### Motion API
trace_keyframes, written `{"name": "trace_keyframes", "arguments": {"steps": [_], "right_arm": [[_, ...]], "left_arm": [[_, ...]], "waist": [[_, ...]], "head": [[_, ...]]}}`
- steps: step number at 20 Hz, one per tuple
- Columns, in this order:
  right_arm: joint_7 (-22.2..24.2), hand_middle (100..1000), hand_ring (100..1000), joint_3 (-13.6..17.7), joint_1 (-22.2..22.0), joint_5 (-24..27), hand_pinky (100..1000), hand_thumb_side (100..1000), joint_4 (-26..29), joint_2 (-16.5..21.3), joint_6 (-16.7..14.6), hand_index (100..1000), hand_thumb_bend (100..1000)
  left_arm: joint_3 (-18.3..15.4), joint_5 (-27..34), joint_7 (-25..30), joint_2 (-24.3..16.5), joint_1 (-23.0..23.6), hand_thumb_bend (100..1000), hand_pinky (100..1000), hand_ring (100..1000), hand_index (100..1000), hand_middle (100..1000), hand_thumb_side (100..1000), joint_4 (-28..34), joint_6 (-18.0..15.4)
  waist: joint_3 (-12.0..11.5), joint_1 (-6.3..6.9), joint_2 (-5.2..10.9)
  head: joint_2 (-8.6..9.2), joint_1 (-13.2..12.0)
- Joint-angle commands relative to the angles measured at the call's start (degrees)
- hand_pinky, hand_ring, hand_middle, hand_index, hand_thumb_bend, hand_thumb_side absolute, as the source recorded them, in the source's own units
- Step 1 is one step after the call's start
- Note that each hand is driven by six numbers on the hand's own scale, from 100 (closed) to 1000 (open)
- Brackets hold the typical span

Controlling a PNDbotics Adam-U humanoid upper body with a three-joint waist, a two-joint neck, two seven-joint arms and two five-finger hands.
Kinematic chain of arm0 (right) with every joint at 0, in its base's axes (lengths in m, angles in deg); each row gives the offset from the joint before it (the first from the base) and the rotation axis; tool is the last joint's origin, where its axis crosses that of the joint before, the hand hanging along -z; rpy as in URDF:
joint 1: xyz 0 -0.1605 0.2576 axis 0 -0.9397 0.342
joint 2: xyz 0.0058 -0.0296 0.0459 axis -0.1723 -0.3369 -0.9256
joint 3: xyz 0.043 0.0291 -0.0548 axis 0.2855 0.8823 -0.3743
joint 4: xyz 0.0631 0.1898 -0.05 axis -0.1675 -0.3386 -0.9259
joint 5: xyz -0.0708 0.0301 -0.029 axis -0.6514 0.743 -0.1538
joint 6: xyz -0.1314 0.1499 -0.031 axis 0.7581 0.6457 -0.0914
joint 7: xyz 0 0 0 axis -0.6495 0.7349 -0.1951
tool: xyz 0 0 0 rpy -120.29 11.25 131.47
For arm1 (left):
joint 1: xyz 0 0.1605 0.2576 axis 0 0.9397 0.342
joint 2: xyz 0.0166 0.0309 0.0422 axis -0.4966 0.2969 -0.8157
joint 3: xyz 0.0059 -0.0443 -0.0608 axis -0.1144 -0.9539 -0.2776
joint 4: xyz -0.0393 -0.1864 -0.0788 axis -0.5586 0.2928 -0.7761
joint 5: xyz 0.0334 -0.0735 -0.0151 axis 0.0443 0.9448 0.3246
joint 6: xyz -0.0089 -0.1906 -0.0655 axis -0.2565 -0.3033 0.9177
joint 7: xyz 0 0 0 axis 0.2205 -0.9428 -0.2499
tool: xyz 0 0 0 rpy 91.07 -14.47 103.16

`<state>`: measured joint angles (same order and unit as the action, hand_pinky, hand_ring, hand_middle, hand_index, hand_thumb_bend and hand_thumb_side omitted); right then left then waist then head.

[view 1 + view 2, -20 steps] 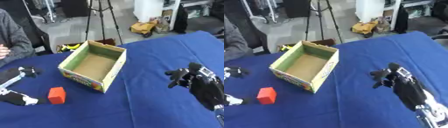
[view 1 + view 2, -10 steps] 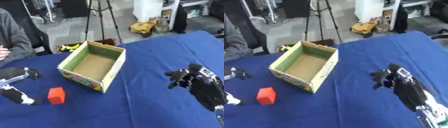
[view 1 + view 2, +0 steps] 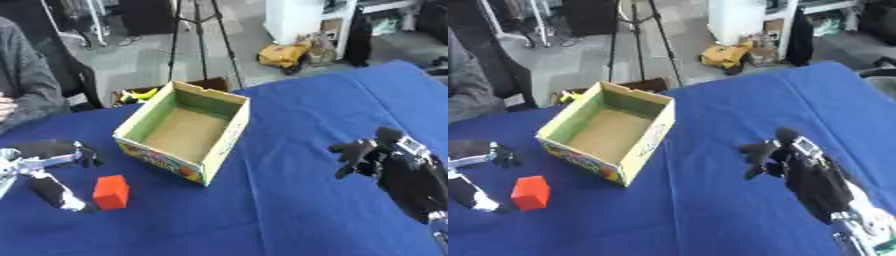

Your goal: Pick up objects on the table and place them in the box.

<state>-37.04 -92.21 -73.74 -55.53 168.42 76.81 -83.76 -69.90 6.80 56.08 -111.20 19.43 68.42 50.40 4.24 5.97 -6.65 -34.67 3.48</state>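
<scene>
Left robot hand (image 3: 39, 165) cut off by the view's left edge, palm and wrist out of sight; fingers spread just left of the red block (image 3: 111, 191), contact with it impossible to judge. Right robot hand (image 3: 385, 162) blurred, forearm running off the lower right corner. Print on the box (image 3: 188, 131) outer wall too smeared to read. Far left corner of the counter (image 3: 289, 210) lost past the frame. Seated person (image 3: 24, 95) at far left cropped to a grey sleeve and part of a hand.
</scene>
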Motion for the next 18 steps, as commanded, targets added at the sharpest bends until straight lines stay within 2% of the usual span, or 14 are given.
{"name": "trace_keyframes", "arguments": {"steps": [1,8,18], "right_arm": [[0.1,552,851,0.3,0.6,0.0,594,969,0.8,1.1,-0.1,538,100],[0.2,552,852,0.2,0.8,0.0,594,970,0.8,1.0,-0.1,538,100],[0.4,552,851,0.2,1.0,0.0,595,971,0.8,0.9,-0.1,538,100]], "left_arm": [[-1.1,-0.8,0.1,-0.3,-1.4,648,738,714,871,728,441,-0.2,0.3],[-1.4,-3.9,-1.9,1.5,-1.4,632,738,715,872,729,423,-1.8,0.9],[-2.0,-7.7,-5.7,3.4,-1.0,556,725,693,855,708,366,-4.6,1.4]], "waist": [[0.1,-0.27,0.64],[0.3,-0.29,0.49],[0.6,-0.33,0.24]], "head": [[0.2,-0.3],[0.29,-0.4],[0.52,-0.6]]}}
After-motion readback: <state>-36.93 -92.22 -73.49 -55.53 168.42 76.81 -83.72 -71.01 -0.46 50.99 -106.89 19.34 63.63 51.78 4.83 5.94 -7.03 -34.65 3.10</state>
